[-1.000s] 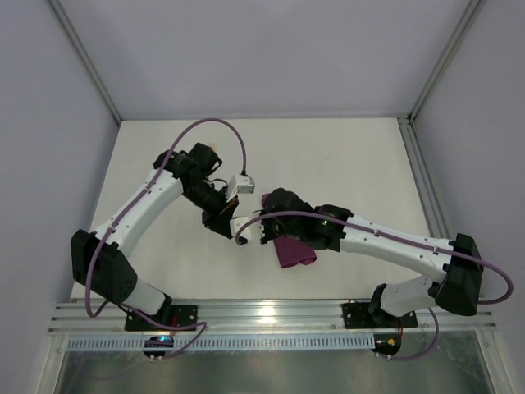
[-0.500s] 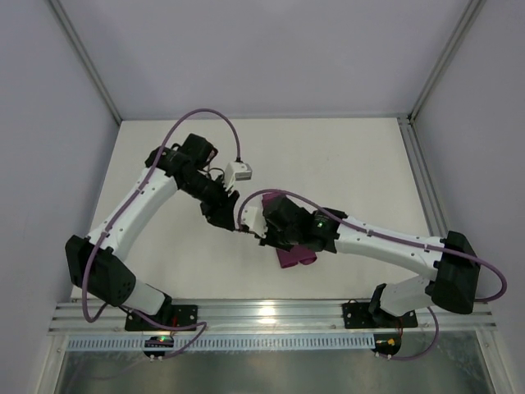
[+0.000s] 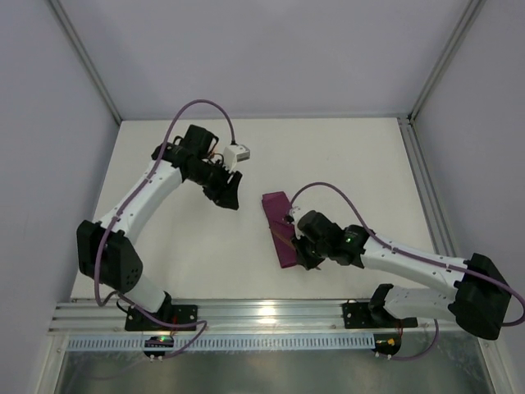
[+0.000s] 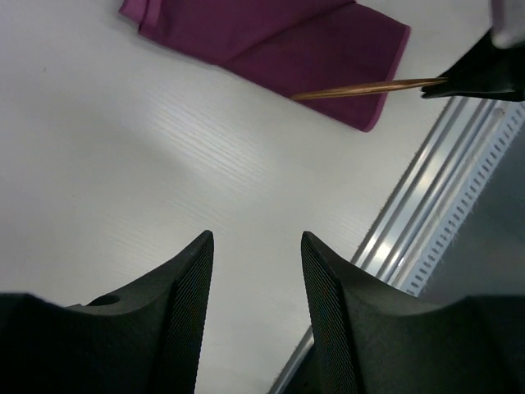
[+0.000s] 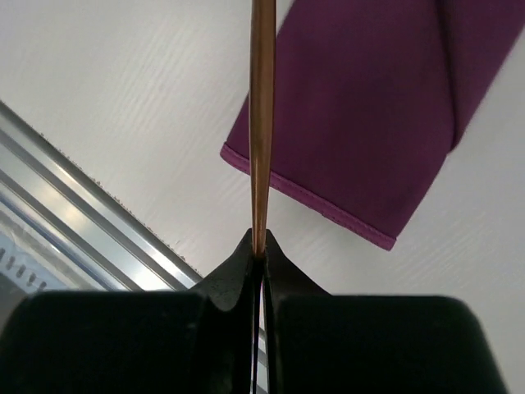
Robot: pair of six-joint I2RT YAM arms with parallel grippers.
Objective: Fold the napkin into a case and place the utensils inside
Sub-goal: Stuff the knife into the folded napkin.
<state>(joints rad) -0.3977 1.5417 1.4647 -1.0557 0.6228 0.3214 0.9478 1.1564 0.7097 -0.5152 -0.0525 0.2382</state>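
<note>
The magenta napkin (image 3: 278, 229) lies folded into a narrow long case on the table, slanting from far left to near right. My right gripper (image 3: 297, 244) hovers at its near end, shut on a thin copper utensil (image 5: 262, 123). That utensil points over the case toward the far left; its head is out of view. In the left wrist view the utensil (image 4: 369, 86) crosses the napkin's (image 4: 271, 37) corner. My left gripper (image 4: 256, 238) stands open and empty over bare table, well left of the case (image 3: 225, 195).
A metal rail (image 3: 271, 314) runs along the table's near edge, close behind the right gripper, and shows as bright grooves (image 5: 66, 205) in the right wrist view. White walls and frame posts bound the table on three sides.
The left gripper opened and drew back to the far left, off the napkin. The right arm pulled toward the near right with the utensil, uncovering the folded case.
</note>
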